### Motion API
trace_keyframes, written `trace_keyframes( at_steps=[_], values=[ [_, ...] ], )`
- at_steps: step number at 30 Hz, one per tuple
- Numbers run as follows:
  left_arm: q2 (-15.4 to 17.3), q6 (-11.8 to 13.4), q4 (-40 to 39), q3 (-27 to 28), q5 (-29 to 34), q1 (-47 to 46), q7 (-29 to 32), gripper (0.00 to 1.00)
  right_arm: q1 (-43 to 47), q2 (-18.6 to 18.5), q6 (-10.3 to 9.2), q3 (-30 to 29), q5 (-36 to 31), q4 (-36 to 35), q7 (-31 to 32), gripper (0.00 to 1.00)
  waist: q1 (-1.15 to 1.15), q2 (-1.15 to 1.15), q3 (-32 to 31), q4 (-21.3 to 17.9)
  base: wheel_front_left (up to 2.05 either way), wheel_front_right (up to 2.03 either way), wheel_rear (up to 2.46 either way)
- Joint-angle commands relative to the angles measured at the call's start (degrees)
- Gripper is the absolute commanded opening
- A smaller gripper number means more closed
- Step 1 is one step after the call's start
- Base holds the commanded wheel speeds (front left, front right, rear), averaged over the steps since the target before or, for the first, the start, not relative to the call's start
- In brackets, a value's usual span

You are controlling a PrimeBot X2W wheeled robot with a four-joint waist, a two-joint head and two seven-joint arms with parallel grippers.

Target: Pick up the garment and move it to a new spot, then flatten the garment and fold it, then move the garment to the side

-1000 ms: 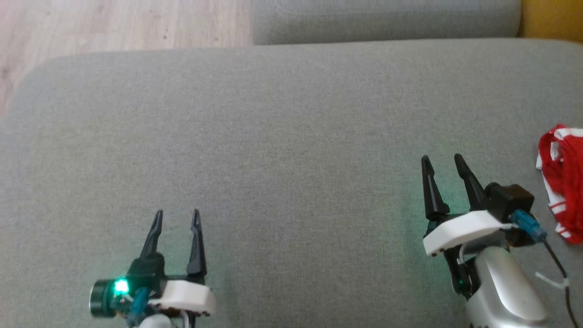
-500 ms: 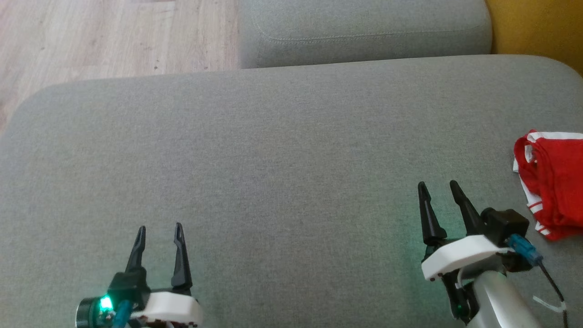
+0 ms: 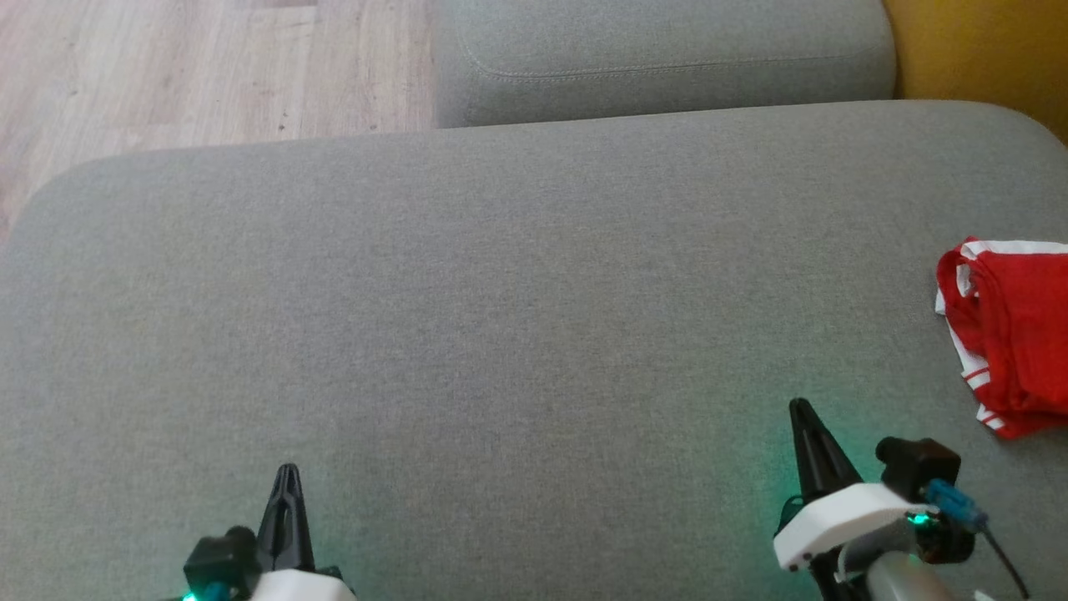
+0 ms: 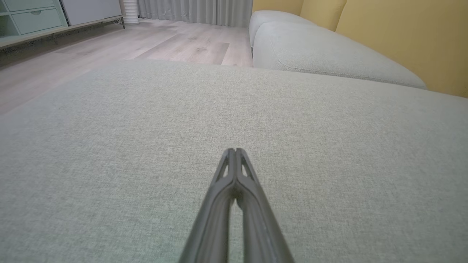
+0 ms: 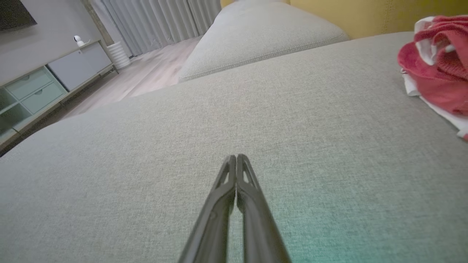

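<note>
Head view. The garment, red with white striped trim, lies bunched at the right edge of the frame, just below mid-height, and that edge cuts it off. Its visible long axis runs top to bottom of the frame. A white-trimmed edge is at its upper end and more striped trim shows along its lower left side. It rests on a broad grey fabric sofa cushion. A second grey cushion sits along the top of the frame, with pale wood floor at upper left and a yellow backrest at upper right. The left gripper is at lower left with its fingers pressed together and nothing between them. The right gripper is at lower right, also pinched to a single point and empty, and it is apart from the garment, to that garment's lower left.

Left wrist view. The left gripper's fingers meet at their tips over bare grey cushion. Beyond are wood floor, a pale green cabinet at upper left, grey curtains at top centre and yellow back cushions at upper right.

Right wrist view. The right gripper's fingers are together at mid-frame, holding nothing. The garment is heaped at upper right on the same cushion, well apart from the tips. A drawer unit stands at left, with curtains behind it.
</note>
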Motion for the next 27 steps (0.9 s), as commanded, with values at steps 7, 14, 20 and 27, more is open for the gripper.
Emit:
trace_keyframes(
  at_steps=[7, 14, 20, 27],
  values=[
    [0.05, -0.85, -2.44, 1.2, -5.41, -2.49, 1.21, 0.0, -2.88, -0.12, 0.0, -1.2, 5.25, -3.27, 1.4, 0.0, 0.0, 0.0, -0.04, 0.0, 0.0, 0.0, 0.0],
    [0.06, -1.41, -3.13, 1.8, -10.0, -2.7, 2.31, 0.0, -2.65, -0.11, 0.0, -1.91, 9.66, -4.39, 2.53, 0.0, 0.0, 0.0, -0.08, -0.01, 0.0, 0.0, 0.0],
    [0.07, -1.89, -3.66, 2.37, -13.92, -2.93, 3.3, 0.0, -2.47, -0.11, -0.01, -2.53, 13.43, -5.32, 3.52, 0.0, 0.0, 0.0, -0.11, -0.01, 0.0, 0.0, 0.0],
    [0.09, -2.45, -4.27, 3.05, -18.49, -3.21, 4.47, 0.0, -2.28, -0.11, -0.01, -3.27, 17.83, -6.4, 4.68, 0.0, 0.0, 0.0, -0.15, -0.02, 0.0, 0.0, 0.0]
  ],
)
